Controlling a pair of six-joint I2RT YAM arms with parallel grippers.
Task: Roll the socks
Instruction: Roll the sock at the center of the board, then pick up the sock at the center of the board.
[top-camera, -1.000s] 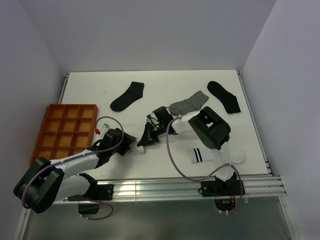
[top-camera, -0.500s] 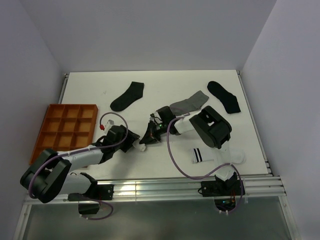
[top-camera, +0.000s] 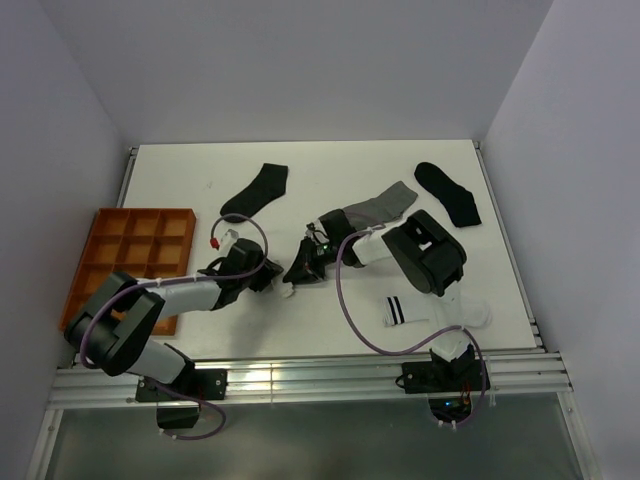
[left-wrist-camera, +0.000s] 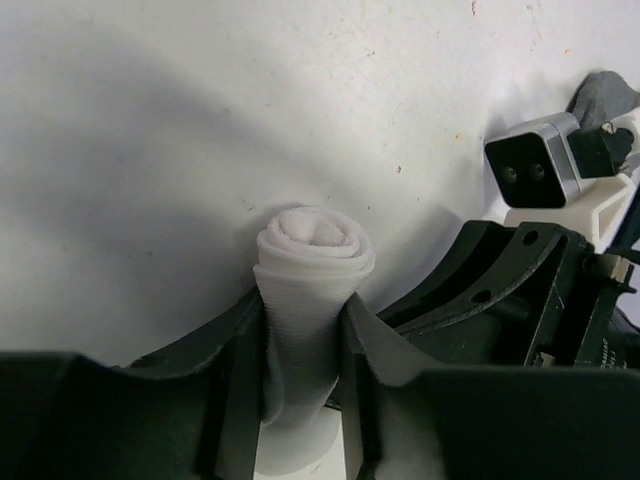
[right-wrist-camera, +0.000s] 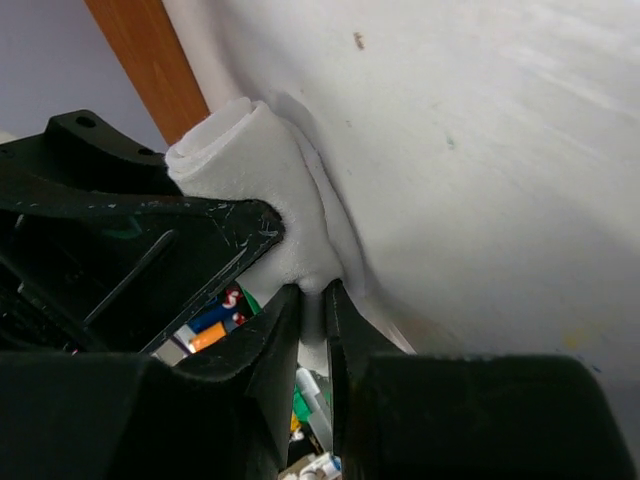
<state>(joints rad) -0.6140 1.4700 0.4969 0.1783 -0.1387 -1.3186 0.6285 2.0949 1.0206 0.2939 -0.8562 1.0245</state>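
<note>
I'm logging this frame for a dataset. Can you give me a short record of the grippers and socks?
left gripper: shut on white sock roll
right gripper: shut on the same roll's edge
striped sock: flat, near right arm base
grey sock: flat, beyond right arm
black socks: two, flat, far side
tray: orange, table's left

A robot lab: plain walls (top-camera: 300, 70) box in a white table (top-camera: 330, 165) with aluminium rails (top-camera: 320, 372).

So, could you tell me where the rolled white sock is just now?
Top view: mid-table, right of the tray, the rolled sock is gripped between the left hand and the right hand.
</note>
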